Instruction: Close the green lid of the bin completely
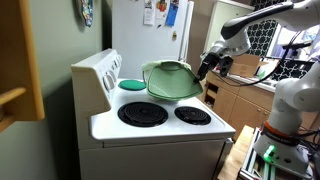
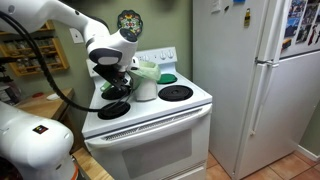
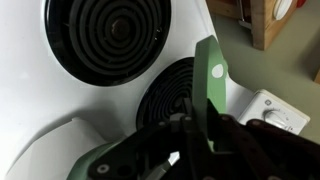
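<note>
The small whitish bin [image 2: 146,90] stands on the white stove between the burners. Its green lid [image 1: 168,80] is tilted up, partly open, with its domed face showing in an exterior view. It also shows above the bin [image 2: 147,70] and edge-on in the wrist view [image 3: 210,70]. My gripper [image 1: 205,66] is at the lid's edge, also seen here [image 2: 117,86]. In the wrist view the fingers [image 3: 203,120] are shut on the lid's green edge, one on each side. The bin's body shows at the lower left of the wrist view.
A flat teal disc [image 1: 132,84] lies on a back burner, also seen here [image 2: 168,77]. Two front coil burners [image 1: 143,113] [image 1: 192,115] lie before the bin. The stove's back panel [image 1: 98,75] rises behind. A white fridge [image 2: 255,80] stands beside the stove.
</note>
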`<state>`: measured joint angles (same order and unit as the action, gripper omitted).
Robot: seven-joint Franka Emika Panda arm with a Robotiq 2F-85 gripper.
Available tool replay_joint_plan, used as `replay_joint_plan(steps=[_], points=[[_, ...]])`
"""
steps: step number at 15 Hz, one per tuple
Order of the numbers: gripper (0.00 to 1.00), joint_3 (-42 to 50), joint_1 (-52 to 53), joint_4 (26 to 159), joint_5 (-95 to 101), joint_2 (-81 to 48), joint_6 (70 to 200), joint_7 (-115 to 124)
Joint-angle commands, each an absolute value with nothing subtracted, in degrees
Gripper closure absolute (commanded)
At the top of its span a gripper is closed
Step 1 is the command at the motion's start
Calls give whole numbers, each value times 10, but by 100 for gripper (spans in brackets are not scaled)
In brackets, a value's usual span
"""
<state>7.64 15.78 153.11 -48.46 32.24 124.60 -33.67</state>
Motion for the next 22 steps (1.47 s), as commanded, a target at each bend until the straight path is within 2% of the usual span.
replay_joint_plan(steps=[1, 2, 16, 22], points=[[86, 56, 134, 1529, -494, 321, 1236, -343], [96, 56, 134, 1529, -494, 321, 1236, -343], [96, 39, 60, 1487, -643, 284, 1084, -153], [96, 7, 21, 1482, -688, 278, 1096, -26]])
